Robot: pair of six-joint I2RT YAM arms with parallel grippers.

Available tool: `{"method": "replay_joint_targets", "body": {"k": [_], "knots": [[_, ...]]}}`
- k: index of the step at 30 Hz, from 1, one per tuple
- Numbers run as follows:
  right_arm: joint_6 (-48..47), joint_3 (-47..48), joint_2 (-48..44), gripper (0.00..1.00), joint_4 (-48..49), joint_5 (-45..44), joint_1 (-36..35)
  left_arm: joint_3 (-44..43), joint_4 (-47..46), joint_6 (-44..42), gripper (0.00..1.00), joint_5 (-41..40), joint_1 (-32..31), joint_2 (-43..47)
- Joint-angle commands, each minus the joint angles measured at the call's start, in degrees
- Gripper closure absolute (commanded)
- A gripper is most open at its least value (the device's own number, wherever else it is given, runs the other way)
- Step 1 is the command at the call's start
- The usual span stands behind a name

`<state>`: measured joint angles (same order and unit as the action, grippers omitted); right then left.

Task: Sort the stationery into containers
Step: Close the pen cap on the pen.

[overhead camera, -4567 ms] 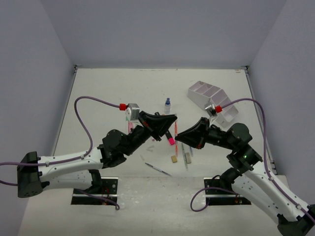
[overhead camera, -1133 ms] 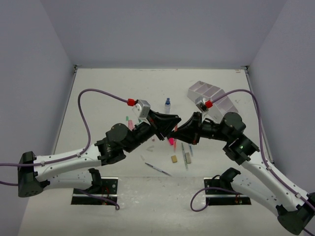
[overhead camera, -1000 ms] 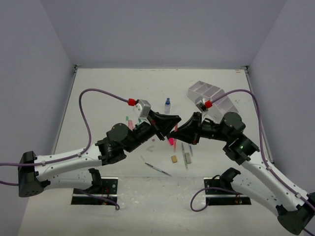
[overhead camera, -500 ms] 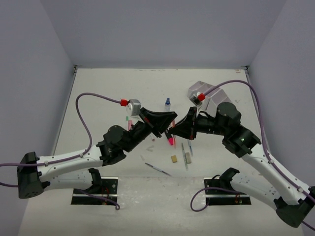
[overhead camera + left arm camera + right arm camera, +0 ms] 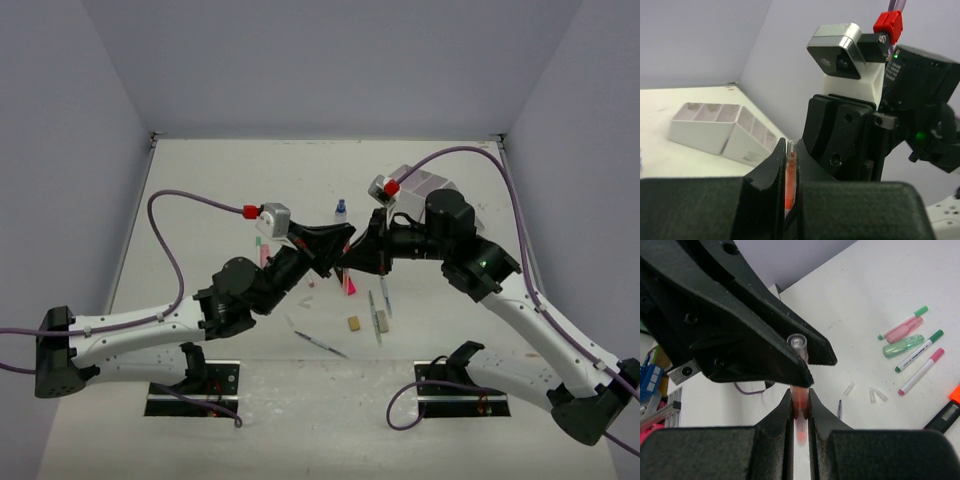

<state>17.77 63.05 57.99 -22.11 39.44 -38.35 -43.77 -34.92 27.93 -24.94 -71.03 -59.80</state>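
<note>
A red-pink pen hangs over the table's middle, and both grippers grip it. My left gripper is shut on its upper part; the pen shows between its fingers. My right gripper is shut on the same pen, just below the left gripper's fingers. The white organizer stands at the back right, partly hidden by the right arm, and also shows in the left wrist view. On the table lie a blue-capped bottle, a tan eraser, pink and green highlighters and a black-orange marker.
Thin pens and a grey eraser lie below the grippers, and another pen lies nearer the front edge. Two green- and pink-capped pens and small clear caps lie by the highlighters. Grey walls close in the table on three sides.
</note>
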Motion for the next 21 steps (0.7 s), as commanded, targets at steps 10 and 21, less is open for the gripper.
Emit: {"method": "replay_joint_targets", "body": {"k": [10, 21], "knots": [[2.96, -10.61, 3.06, 1.00, 22.24, -18.60, 3.13, -15.55, 22.67, -12.26, 0.51, -4.46, -5.52, -3.73], [5.07, -7.14, 5.13, 1.00, 17.00, -54.65, 14.78, -36.92, 57.71, 2.76, 0.00, -44.33, -3.90, -8.09]]}}
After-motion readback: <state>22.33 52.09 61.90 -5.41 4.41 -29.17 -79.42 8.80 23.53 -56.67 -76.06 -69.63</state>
